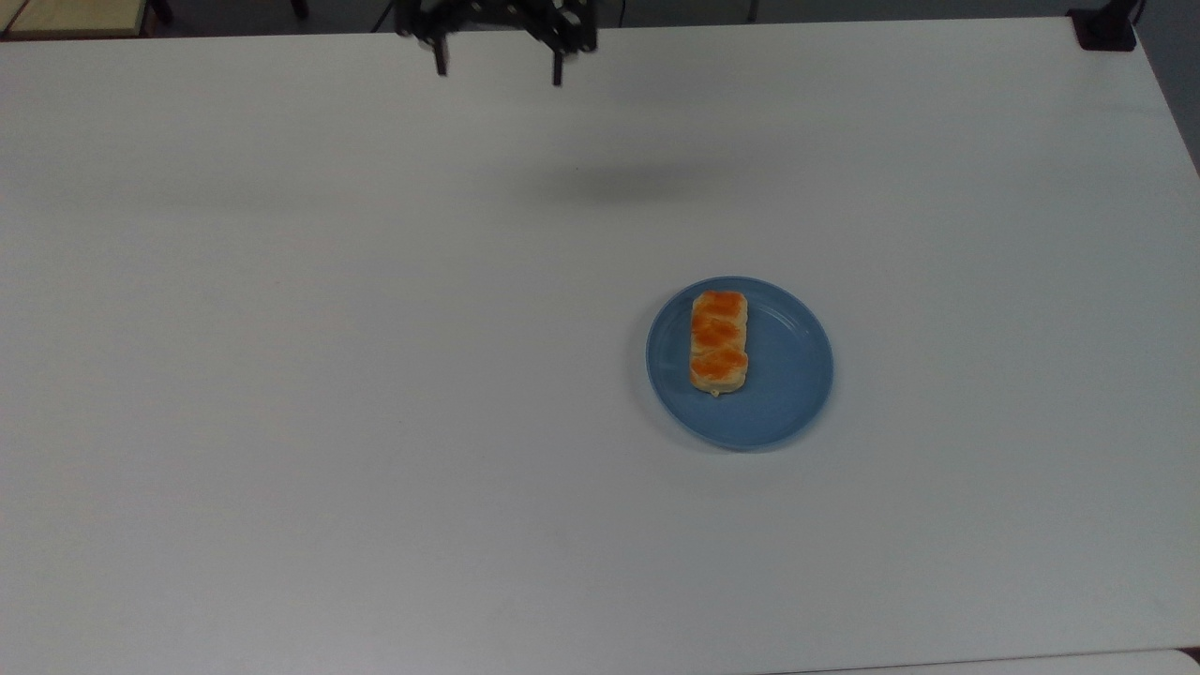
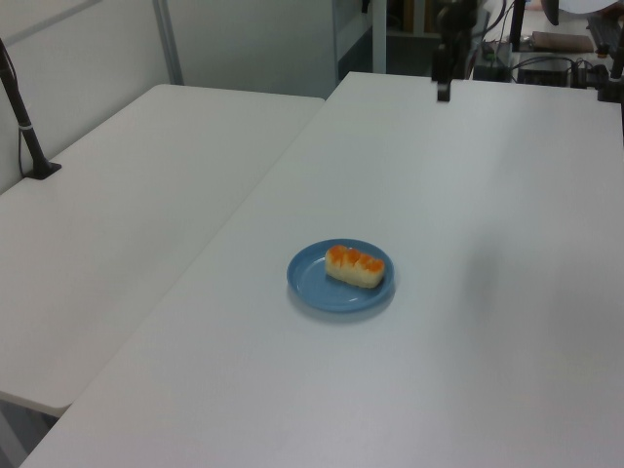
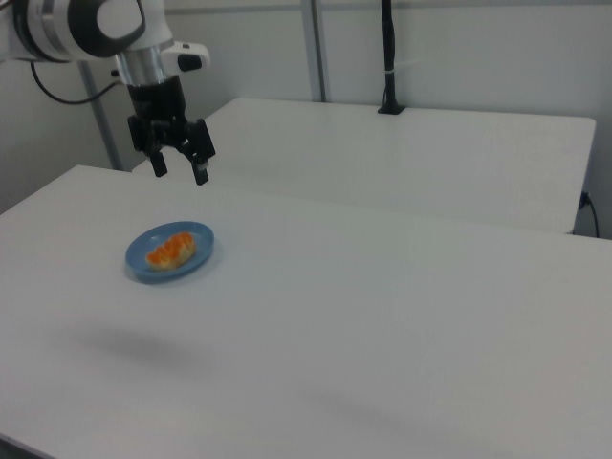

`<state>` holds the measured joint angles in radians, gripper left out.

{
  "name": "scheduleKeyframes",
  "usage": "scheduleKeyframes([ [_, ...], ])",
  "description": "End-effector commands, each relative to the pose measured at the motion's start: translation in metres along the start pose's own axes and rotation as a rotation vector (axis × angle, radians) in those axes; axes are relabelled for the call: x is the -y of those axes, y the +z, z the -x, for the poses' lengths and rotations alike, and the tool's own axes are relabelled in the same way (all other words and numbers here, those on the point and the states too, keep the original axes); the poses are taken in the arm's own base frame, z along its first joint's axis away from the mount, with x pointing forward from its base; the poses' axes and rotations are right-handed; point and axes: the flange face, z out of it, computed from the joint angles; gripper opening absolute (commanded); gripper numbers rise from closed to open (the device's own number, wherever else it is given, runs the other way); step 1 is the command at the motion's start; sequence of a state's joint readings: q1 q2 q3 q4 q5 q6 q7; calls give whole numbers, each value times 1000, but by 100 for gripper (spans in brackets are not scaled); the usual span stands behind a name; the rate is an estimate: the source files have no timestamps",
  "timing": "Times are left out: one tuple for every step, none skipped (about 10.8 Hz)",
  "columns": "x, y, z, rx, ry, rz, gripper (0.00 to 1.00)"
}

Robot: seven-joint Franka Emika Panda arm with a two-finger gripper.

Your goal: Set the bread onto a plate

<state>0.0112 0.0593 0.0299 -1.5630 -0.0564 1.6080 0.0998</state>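
Note:
The bread (image 1: 719,341), a pale-yellow bun with orange-brown glazed bumps, lies on the light-blue plate (image 1: 792,375), left of the plate's middle in the top view. It also rests on the plate (image 2: 312,283) in the left view as the bread (image 2: 355,265), and in the right view the bread (image 3: 170,251) sits on the plate (image 3: 196,237). My gripper (image 1: 498,70) hangs open and empty at the top view's upper edge, far from the plate. In the right view the gripper (image 3: 181,172) is raised above the table on the near side of the plate.
The white table (image 1: 375,375) spreads wide around the plate. A second white table (image 2: 127,195) stands beside it in the left view. A black post (image 3: 387,57) rises at the far table's edge in the right view.

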Motion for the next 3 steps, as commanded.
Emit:
scheduleKeyframes([
  [-12,-14,20,-13,17,-21,100],
  [-15,-15,20,-11,23,-20,100],
  [-14,-14,20,-8,20,-20,100],
])
